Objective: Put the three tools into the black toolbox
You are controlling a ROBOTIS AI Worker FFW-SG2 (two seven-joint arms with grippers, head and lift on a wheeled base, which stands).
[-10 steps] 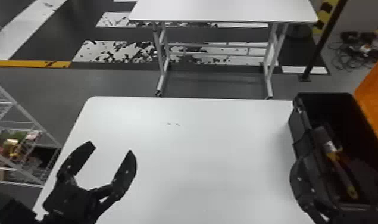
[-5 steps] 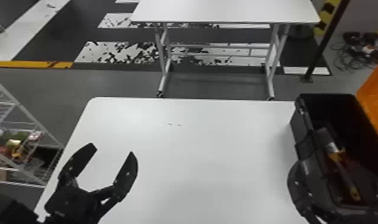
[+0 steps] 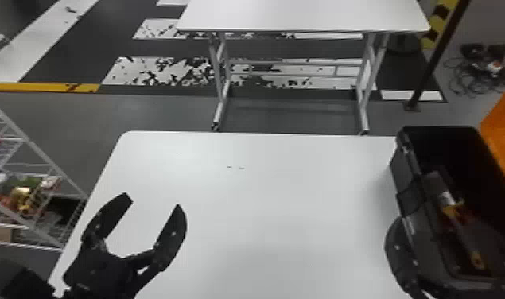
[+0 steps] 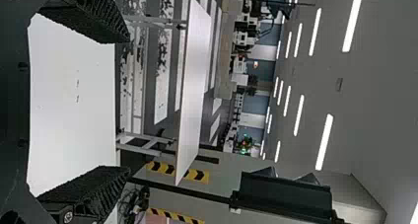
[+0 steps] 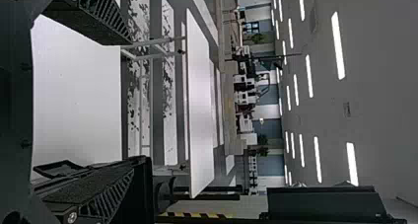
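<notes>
Tabletop (image 3: 287,214), white; black toolbox (image 3: 407,183) at right; striped floor (image 3: 104,45) beyond

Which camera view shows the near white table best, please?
The head view, which shows the near white table from above, far edge and far left corner included. The left wrist view shows a patch between the left gripper's open fingers; the right wrist view, one between the right gripper's.
</notes>
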